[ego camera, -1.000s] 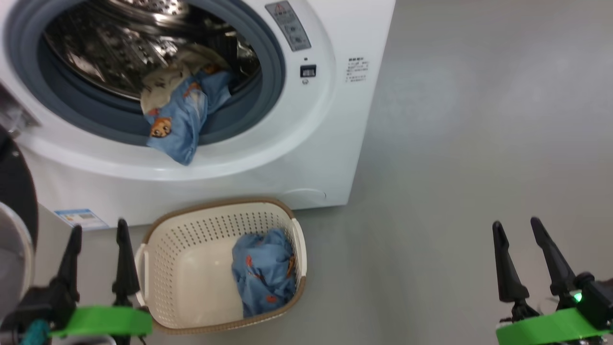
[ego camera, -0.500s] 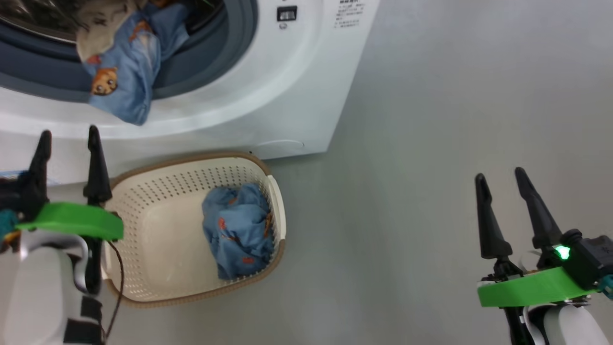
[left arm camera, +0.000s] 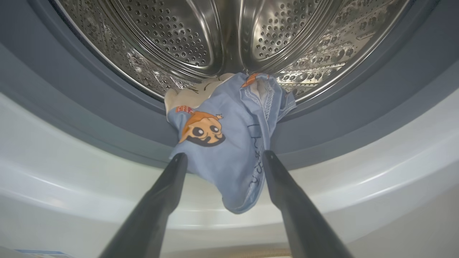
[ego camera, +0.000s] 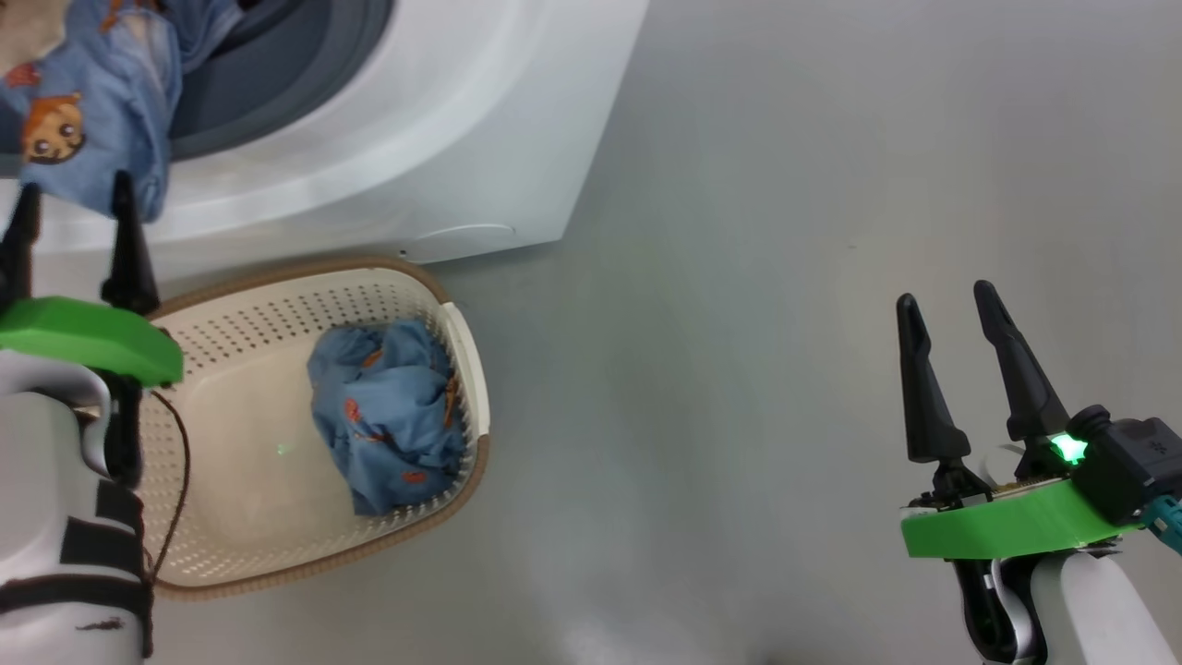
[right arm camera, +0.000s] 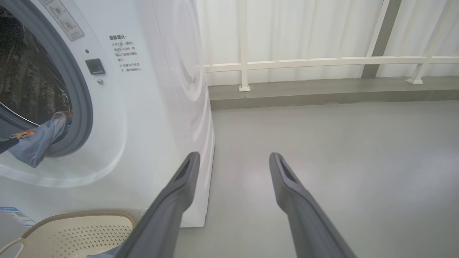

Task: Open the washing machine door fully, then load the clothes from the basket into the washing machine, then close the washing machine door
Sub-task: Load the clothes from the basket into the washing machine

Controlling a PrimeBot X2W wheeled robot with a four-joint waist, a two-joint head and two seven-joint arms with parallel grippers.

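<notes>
The washing machine point(ego camera: 416, 139) stands at the upper left with its opening bare; the washing machine door is out of view. One piece of the clothes point(left arm camera: 222, 136), light blue with an orange bear, hangs from the steel drum point(left arm camera: 215, 36) over the grey-blue gasket point(left arm camera: 89, 107). My left gripper point(left arm camera: 225, 154) is open just in front of that hanging piece, holding nothing. Another blue piece point(ego camera: 383, 416) lies in the right side of the cream basket point(ego camera: 277, 270) on the floor below the machine. My right gripper point(ego camera: 944, 296) is open over bare floor, far to the right.
Grey floor point(ego camera: 785, 277) spreads to the right of the machine and basket. In the right wrist view a white railing point(right arm camera: 322, 62) on a low kerb runs along the far side, with pale curtains behind it.
The head camera has tipped down, so machine and basket slid up and left. My left gripper has advanced from beside the basket up to the machine's opening. Both grippers stay open.
</notes>
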